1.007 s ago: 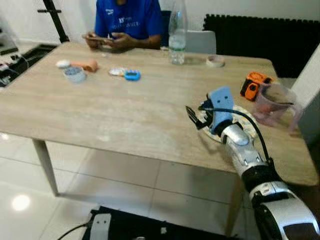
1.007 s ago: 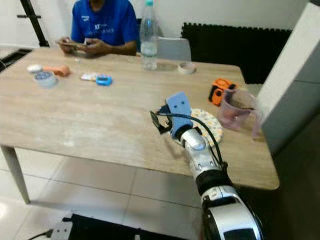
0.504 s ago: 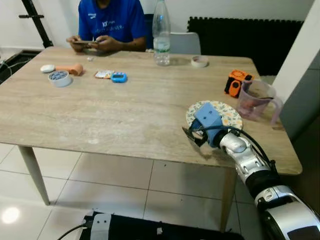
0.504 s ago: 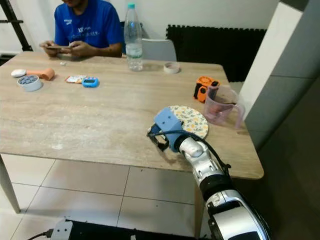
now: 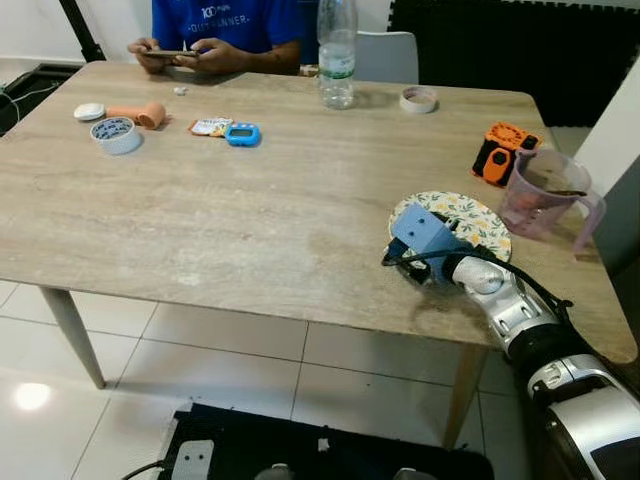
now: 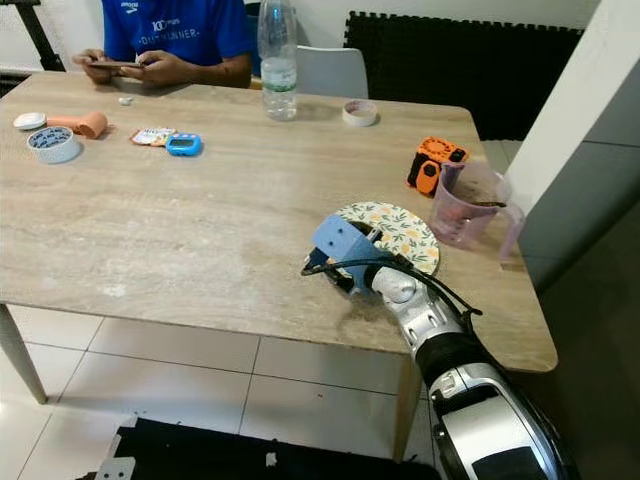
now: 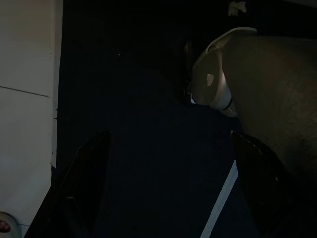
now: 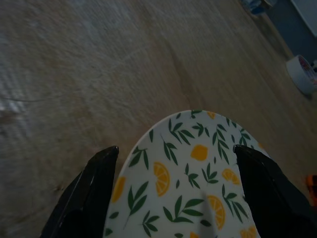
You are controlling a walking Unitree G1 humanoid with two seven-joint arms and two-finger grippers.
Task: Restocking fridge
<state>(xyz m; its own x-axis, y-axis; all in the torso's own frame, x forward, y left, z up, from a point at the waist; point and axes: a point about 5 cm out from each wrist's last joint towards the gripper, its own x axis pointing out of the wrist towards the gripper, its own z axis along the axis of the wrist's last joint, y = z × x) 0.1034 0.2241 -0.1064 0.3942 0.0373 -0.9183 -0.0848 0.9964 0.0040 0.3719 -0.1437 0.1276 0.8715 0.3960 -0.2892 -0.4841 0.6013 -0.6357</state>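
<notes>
A round plate (image 5: 470, 218) with a lemon and leaf print lies flat near the table's front right corner. My right gripper (image 5: 393, 260) sits low over the table at the plate's near left rim, under its blue wrist block. In the right wrist view the gripper (image 8: 177, 151) is open, with the plate (image 8: 193, 168) between its two black fingers (image 8: 94, 183); I cannot tell whether they touch it. A pink transparent jug (image 5: 545, 195) stands just right of the plate. A water bottle (image 5: 337, 55) stands at the far side. My left gripper (image 7: 168, 141) hangs open in the dark.
A person in a blue shirt (image 5: 225, 15) sits at the far side holding a phone. On the wooden table (image 5: 230, 210) lie an orange tool (image 5: 497, 155), a tape roll (image 5: 418, 99), a blue gadget (image 5: 241, 133), a second tape roll and a peach-coloured object with a white round end. A grey appliance (image 6: 590, 150) stands to the right.
The camera has shifted and now looks more steeply down. My right gripper has dropped from above the plate to table height at the plate's near left rim.
</notes>
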